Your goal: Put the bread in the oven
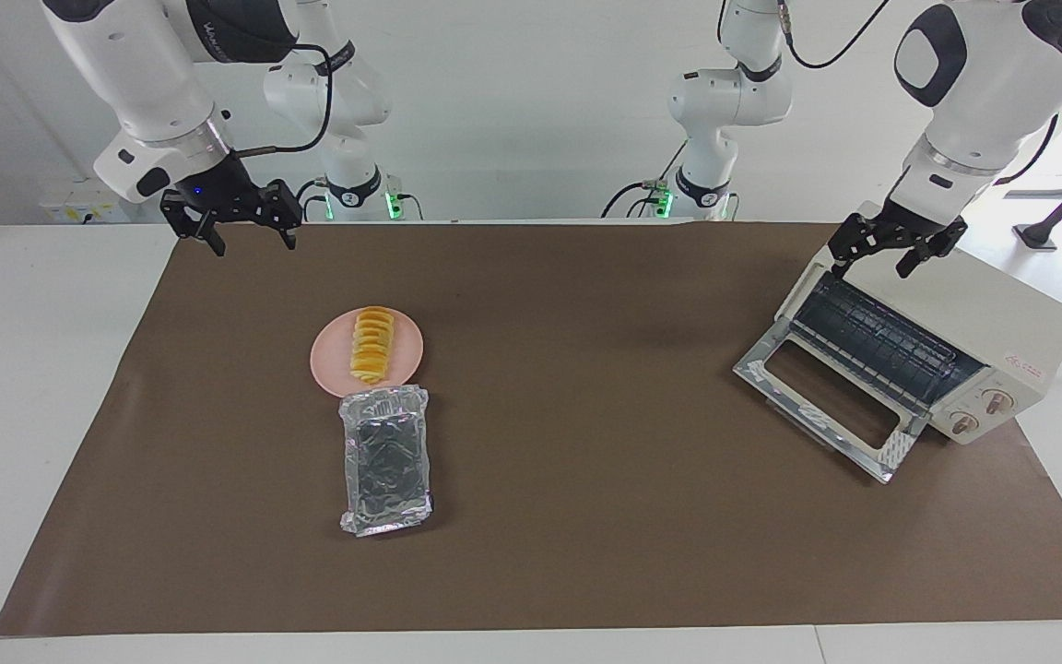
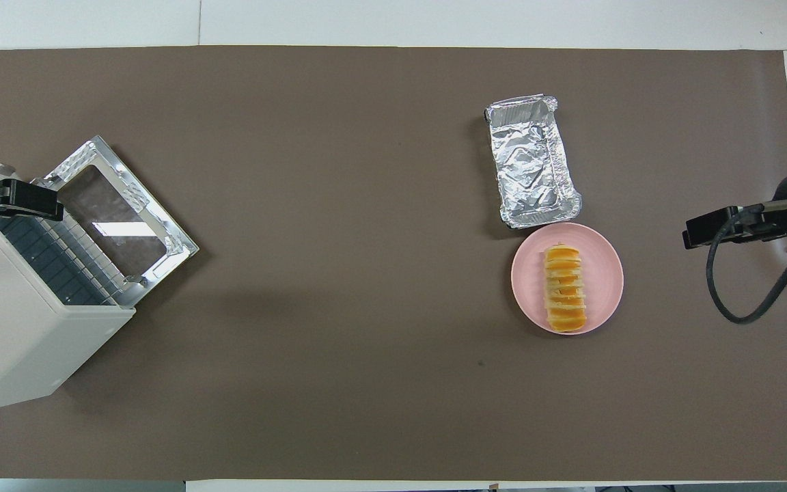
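The bread (image 1: 372, 345), a ridged golden-yellow loaf, lies on a pink plate (image 1: 328, 358) toward the right arm's end of the table; it also shows in the overhead view (image 2: 565, 288). The cream-white oven (image 1: 983, 300) stands at the left arm's end with its glass door (image 1: 826, 398) folded down open and its dark rack (image 1: 872, 337) showing. My left gripper (image 1: 872, 261) is open and empty, up over the oven's top edge at the opening. My right gripper (image 1: 253, 242) is open and empty, up over the mat's edge, apart from the plate.
A crinkled silver foil tray (image 1: 385, 458) lies beside the plate, farther from the robots and touching its rim. A brown mat (image 1: 586, 516) covers the table. The open oven door juts out over the mat toward the table's middle.
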Robot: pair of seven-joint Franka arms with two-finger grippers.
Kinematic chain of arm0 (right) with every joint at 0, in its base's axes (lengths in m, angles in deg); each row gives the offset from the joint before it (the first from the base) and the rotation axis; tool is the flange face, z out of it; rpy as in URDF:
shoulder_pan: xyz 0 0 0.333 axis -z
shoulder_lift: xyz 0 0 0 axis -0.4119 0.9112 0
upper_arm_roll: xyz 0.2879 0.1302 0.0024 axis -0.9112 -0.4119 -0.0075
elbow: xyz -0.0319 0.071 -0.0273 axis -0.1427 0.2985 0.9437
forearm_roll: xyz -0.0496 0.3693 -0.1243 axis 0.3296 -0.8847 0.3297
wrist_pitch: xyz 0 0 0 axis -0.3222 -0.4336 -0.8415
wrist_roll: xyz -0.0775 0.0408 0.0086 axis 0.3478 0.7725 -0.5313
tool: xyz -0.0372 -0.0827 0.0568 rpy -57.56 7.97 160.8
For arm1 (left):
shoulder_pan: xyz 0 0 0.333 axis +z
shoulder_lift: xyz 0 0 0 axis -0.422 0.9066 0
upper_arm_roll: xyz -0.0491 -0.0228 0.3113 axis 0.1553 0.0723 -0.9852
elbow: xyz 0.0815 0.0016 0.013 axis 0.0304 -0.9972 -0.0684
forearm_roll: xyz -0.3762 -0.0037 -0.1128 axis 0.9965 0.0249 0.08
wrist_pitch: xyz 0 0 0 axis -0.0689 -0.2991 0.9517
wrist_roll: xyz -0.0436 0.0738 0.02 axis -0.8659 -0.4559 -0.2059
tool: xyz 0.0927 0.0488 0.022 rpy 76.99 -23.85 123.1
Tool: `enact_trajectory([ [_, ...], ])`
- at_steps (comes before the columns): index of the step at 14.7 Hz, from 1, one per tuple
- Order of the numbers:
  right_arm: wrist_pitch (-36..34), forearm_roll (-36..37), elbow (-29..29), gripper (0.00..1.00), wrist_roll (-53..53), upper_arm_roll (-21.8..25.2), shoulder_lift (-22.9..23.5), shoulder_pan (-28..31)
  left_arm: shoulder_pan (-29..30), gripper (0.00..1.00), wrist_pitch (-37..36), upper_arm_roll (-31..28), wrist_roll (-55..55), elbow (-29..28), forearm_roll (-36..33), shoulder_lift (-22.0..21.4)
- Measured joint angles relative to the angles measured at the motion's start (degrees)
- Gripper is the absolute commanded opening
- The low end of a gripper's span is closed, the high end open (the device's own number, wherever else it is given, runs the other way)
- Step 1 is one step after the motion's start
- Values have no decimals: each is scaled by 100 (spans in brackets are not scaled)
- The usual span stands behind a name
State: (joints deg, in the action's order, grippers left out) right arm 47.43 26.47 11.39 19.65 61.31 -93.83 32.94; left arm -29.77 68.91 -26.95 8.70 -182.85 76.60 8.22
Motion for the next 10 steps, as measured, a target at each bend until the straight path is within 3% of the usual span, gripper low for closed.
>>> enact_trajectory([
  [3,331,0,421,100,0,-36,-151,-35,0,100,0,0,0,0,0,0],
  [10,2105,-2,2435,100,-278,-74,-538,-621,0,100,0,0,0,0,0,0],
])
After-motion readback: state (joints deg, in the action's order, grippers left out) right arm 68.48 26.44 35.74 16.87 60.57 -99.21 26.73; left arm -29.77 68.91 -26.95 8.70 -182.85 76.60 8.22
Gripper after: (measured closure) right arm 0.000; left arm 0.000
